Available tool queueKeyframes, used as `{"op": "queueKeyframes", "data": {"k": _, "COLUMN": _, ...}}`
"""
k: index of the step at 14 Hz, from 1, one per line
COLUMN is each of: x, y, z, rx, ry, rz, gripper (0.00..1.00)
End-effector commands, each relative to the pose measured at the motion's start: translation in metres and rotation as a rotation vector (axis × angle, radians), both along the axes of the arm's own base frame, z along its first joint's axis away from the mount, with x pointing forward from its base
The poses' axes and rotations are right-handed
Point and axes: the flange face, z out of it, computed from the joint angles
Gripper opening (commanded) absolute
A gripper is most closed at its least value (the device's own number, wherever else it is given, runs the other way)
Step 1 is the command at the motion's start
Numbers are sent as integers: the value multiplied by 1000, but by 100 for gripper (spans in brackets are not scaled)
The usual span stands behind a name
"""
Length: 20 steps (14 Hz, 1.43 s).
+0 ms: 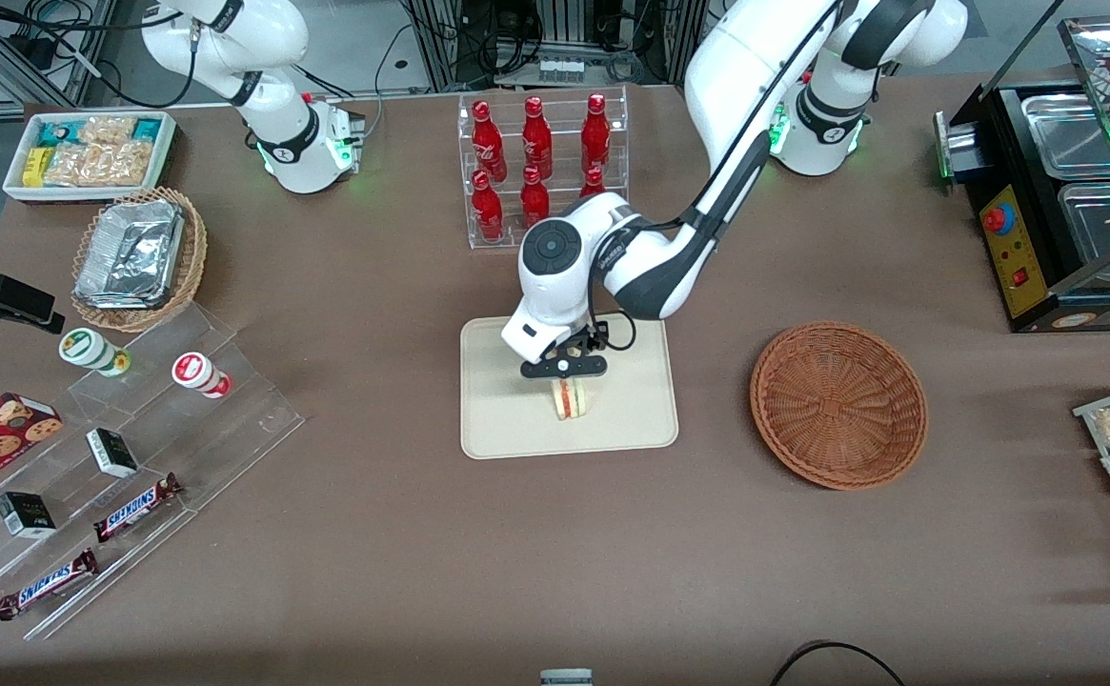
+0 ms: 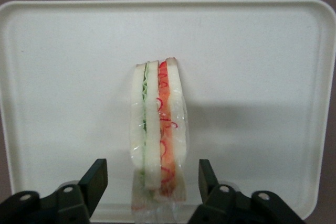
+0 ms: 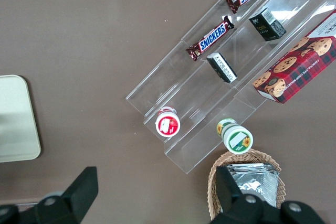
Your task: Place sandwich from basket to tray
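The sandwich [image 1: 571,400], a wedge of pale bread in clear wrap with red, orange and green filling, stands on its edge on the cream tray [image 1: 497,429]. It also shows in the left wrist view [image 2: 157,140] on the tray [image 2: 63,77]. My left gripper [image 1: 569,370] is just above the sandwich. In the left wrist view the gripper [image 2: 151,182] is open, one finger on each side of the sandwich with a gap to the wrap on both sides. The round reddish-brown wicker basket [image 1: 837,404] lies empty toward the working arm's end of the table.
A clear rack of red bottles [image 1: 540,162] stands farther from the front camera than the tray. A clear stepped shelf with snacks [image 1: 116,476], a tan basket with foil [image 1: 135,257] and a white snack bin [image 1: 88,152] lie toward the parked arm's end. A black food warmer [image 1: 1059,191] stands at the working arm's end.
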Motion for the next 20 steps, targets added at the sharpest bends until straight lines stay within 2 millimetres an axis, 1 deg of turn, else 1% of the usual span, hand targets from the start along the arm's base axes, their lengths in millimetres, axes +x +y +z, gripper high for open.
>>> {"op": "queueKeyframes", "data": {"k": 1, "x": 7, "y": 14, "z": 75, "rx": 11, "ry": -38, "rz": 30, "gripper": 100}}
{"op": "queueKeyframes", "data": {"k": 2, "x": 20, "y": 30, "z": 104, "rx": -2, "ry": -55, "rz": 61, "gripper": 100}}
{"op": "queueKeyframes", "data": {"k": 4, "x": 35, "y": 65, "z": 153, "rx": -3, "ry": -75, "rz": 105, "gripper": 100}}
{"op": "queueKeyframes", "data": {"k": 5, "x": 43, "y": 89, "z": 174, "rx": 8, "ry": -72, "rz": 106, "gripper": 100}}
{"op": "queueKeyframes", "data": {"k": 6, "x": 46, "y": 107, "z": 193, "rx": 20, "ry": -69, "rz": 85, "gripper": 100}}
{"op": "queueKeyframes", "data": {"k": 8, "x": 53, "y": 154, "z": 228, "rx": 41, "ry": -43, "rz": 85, "gripper": 100}}
{"op": "queueKeyframes", "data": {"k": 9, "x": 57, "y": 175, "z": 240, "rx": 46, "ry": -37, "rz": 69, "gripper": 100}}
{"op": "queueKeyframes", "data": {"k": 10, "x": 57, "y": 186, "z": 250, "rx": 51, "ry": -34, "rz": 46, "gripper": 100}}
{"op": "queueKeyframes", "data": {"k": 12, "x": 58, "y": 218, "z": 274, "rx": 59, "ry": -32, "rz": 42, "gripper": 100}}
{"op": "queueKeyframes", "data": {"k": 13, "x": 54, "y": 230, "z": 285, "rx": 71, "ry": -22, "rz": 22, "gripper": 100}}
{"op": "queueKeyframes", "data": {"k": 14, "x": 55, "y": 255, "z": 297, "rx": 78, "ry": -15, "rz": 10, "gripper": 100}}
{"op": "queueKeyframes", "data": {"k": 15, "x": 57, "y": 281, "z": 302, "rx": 79, "ry": -12, "rz": -11, "gripper": 100}}
{"op": "queueKeyframes", "data": {"k": 16, "x": 55, "y": 303, "z": 312, "rx": 75, "ry": -16, "rz": -45, "gripper": 100}}
{"op": "queueKeyframes", "data": {"k": 18, "x": 51, "y": 356, "z": 331, "rx": 44, "ry": -2, "rz": -79, "gripper": 100}}
{"op": "queueKeyframes", "data": {"k": 20, "x": 47, "y": 402, "z": 346, "rx": 50, "ry": 14, "rz": -105, "gripper": 100}}
